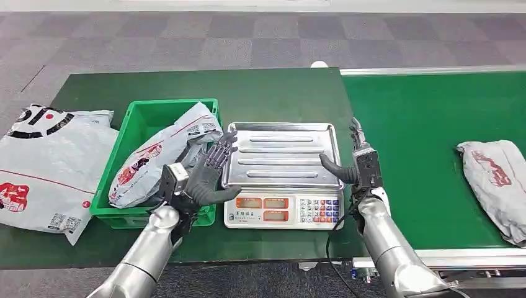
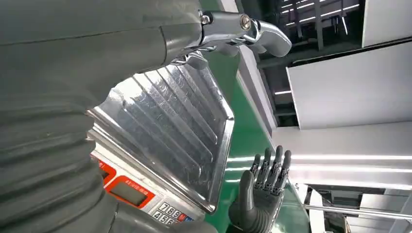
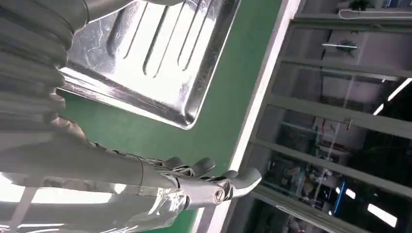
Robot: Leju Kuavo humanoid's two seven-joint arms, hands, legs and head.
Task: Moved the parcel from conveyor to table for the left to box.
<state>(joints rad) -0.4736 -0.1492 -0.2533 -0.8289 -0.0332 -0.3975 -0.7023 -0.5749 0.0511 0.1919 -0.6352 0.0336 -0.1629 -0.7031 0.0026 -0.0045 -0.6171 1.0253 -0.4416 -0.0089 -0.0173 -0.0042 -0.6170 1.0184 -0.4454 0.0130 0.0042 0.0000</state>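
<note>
A glossy ribbed metal scale tray (image 1: 282, 155) is gleaming beside a crinkled plastic parcel (image 1: 499, 183) lying on the matt green conveyor (image 1: 422, 124).

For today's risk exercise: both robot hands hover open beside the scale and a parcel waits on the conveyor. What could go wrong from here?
1. The right hand must cross to the grey parcel on the conveyor; the soft bag may sag or slip.
2. Carrying it back, it could knock the scale's steel tray.
3. The green crate already holds a parcel, so boxing by the left hand may be cramped.

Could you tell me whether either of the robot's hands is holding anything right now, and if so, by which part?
Nothing is held. The left hand and right hand are both empty with fingers apart, on either side of the scale's steel tray.
</note>
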